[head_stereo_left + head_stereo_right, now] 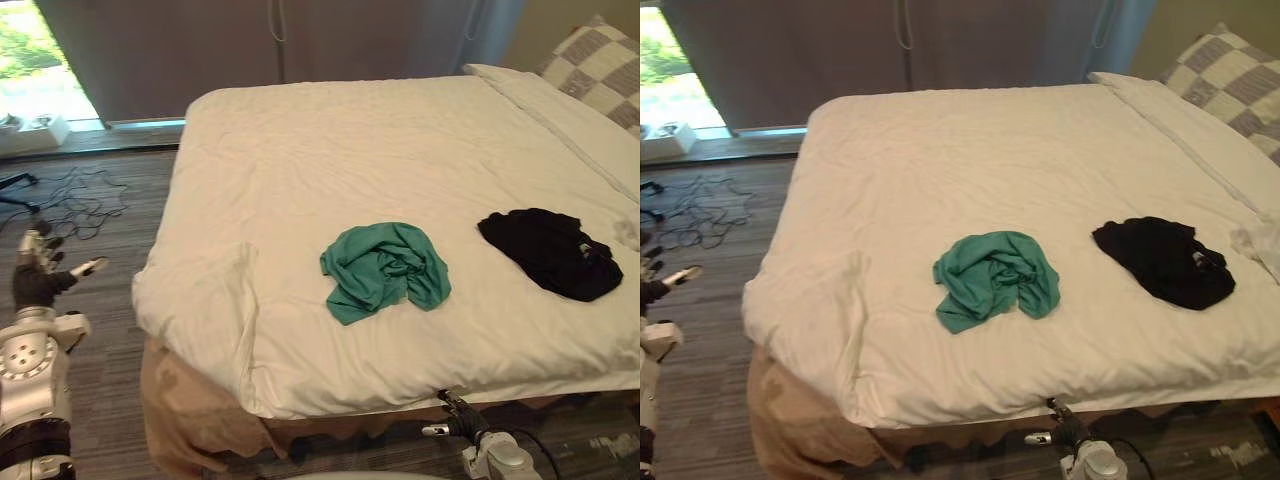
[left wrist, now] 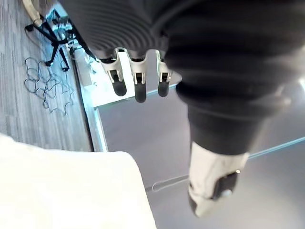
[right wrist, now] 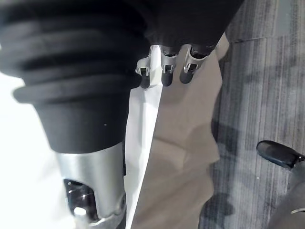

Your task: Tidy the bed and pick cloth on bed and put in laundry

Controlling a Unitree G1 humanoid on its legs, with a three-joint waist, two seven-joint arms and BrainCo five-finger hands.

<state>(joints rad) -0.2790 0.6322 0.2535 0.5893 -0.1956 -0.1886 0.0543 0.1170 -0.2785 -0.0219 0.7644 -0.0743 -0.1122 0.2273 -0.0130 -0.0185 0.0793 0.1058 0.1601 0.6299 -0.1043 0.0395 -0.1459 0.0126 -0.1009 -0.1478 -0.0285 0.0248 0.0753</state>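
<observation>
Left robot hand (image 1: 38, 283), right robot hand (image 1: 462, 418), both slack, empty, apart from green cloth (image 1: 385, 268) on bed (image 1: 400, 150)

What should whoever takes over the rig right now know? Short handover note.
Left robot hand: open, empty, over the floor beside the bed, off its near-left corner.
Right robot hand: open, empty, low at the bed's near edge.
Green cloth: crumpled on the near half of the bed. Black cloth: to its right, apart from it.
Done: nothing picked up yet; the bed is rumpled at the near-left corner.
Left: pick up both cloths, put them in the laundry, smooth the bed.
</observation>
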